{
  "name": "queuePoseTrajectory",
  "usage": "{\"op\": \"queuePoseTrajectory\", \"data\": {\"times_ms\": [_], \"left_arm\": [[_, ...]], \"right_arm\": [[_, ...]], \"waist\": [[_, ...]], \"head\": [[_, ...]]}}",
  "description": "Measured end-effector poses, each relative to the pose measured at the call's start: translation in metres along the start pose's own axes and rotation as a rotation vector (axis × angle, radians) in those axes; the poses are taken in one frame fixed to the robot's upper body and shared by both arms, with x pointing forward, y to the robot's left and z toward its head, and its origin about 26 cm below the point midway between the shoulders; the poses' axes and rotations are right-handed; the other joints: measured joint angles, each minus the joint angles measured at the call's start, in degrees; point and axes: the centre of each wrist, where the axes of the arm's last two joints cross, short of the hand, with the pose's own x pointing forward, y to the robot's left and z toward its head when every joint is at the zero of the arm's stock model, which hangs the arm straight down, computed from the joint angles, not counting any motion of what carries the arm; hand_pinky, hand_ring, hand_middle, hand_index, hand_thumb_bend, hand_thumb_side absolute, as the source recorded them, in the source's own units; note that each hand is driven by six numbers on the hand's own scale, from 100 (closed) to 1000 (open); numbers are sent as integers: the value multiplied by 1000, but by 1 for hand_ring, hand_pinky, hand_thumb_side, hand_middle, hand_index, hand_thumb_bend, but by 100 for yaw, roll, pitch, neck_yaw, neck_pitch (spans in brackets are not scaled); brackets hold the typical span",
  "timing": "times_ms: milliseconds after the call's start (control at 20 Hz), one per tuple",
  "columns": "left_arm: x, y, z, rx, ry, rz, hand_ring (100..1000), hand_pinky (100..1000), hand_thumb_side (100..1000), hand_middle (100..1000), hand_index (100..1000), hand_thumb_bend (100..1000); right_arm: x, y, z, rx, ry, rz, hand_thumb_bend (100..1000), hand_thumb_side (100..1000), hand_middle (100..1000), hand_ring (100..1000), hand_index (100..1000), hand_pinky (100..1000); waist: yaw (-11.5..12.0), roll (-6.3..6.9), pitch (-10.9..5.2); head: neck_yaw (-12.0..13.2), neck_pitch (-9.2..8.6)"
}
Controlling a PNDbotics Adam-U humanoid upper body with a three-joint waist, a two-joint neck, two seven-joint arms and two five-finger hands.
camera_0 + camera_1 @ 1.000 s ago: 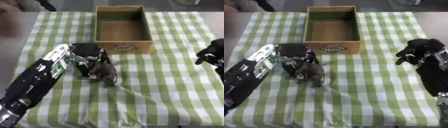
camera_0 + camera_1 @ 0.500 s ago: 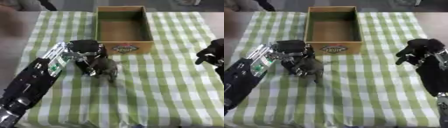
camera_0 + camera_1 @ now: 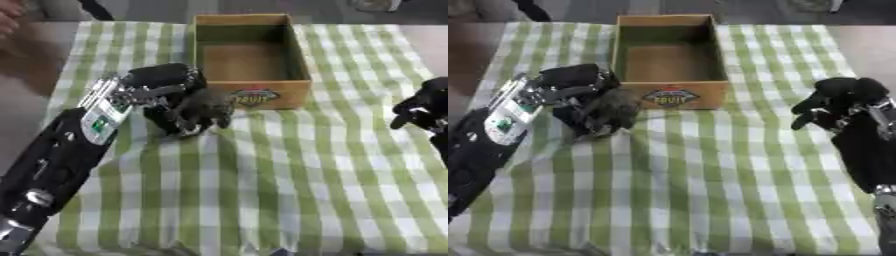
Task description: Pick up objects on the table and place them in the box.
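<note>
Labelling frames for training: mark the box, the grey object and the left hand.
box (image 3: 623,55), right eye view, left wall.
grey object (image 3: 206,106), left eye view, its middle.
left hand (image 3: 162,80), left eye view, back of hand.

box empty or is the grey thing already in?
Empty. The box shows only its bare brown floor. The grey object is outside, at the front left corner, with the left hand curled round it.

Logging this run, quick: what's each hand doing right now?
Left hand: fingers curled round a grey-brown object, beside the box.
Right hand: fingers curled, holding nothing.
</note>
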Motion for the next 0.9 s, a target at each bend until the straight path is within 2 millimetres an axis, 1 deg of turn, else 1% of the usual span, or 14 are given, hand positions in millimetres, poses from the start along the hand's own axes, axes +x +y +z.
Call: {"op": "queuePoseTrajectory", "data": {"times_ms": [100, 200, 300, 350, 450, 500, 550, 700, 750, 800, 900], "left_arm": [[0, 4, 3, 11, 1, 18, 199, 278, 583, 258, 561, 100], [-1, 7, 5, 19, 2, 38, 198, 278, 496, 258, 561, 100], [0, 11, 7, 26, 1, 49, 198, 277, 455, 257, 561, 100], [0, 13, 7, 29, 0, 52, 199, 278, 406, 258, 563, 100], [-1, 19, 8, 36, -1, 52, 199, 279, 358, 259, 564, 100], [-1, 23, 8, 42, -2, 49, 199, 279, 337, 259, 565, 101], [-1, 29, 8, 51, -5, 42, 200, 280, 298, 261, 570, 114], [-2, 47, 5, 79, -14, 14, 208, 287, 246, 268, 574, 152], [-3, 52, 5, 87, -16, 4, 211, 291, 212, 271, 576, 117], [-4, 57, 4, 94, -18, -7, 214, 294, 205, 273, 577, 191], [-8, 68, 4, 109, -13, -32, 212, 293, 203, 272, 577, 180]], "right_arm": [[0, 0, 0, 0, 0, 0, 100, 725, 534, 608, 697, 511], [0, 0, 0, 0, 0, 0, 100, 725, 534, 608, 697, 511], [0, 0, 0, 0, -1, 0, 100, 725, 534, 608, 697, 511], [0, 0, 0, 0, -1, 0, 100, 725, 534, 608, 697, 511], [0, 0, 0, 1, -1, 0, 100, 726, 534, 608, 697, 511], [0, 0, 0, 1, 0, 0, 100, 727, 534, 608, 697, 511], [0, 0, 0, 1, 0, 0, 100, 727, 535, 608, 697, 511], [0, 0, 0, 5, 2, -1, 100, 731, 534, 608, 697, 511], [0, 0, 0, 6, 2, -1, 100, 731, 534, 608, 697, 511], [0, 1, 0, 8, 3, -2, 100, 731, 534, 608, 697, 511], [0, 2, -2, 16, 4, -4, 100, 733, 534, 608, 697, 511]], "waist": [[2, 0, 0], [4, -1, 0], [4, -1, 0], [4, -1, 0], [1, -1, 0], [-5, -1, 0], [-13, 0, 0], [-67, 5, 1], [-80, 8, 7], [-96, 13, 15], [-163, 23, 29]], "head": [[0, 0], [0, 0], [0, 0], [0, 0], [2, 0], [4, -1], [7, -1], [29, -3], [41, -4], [57, -5], [85, -9]]}}
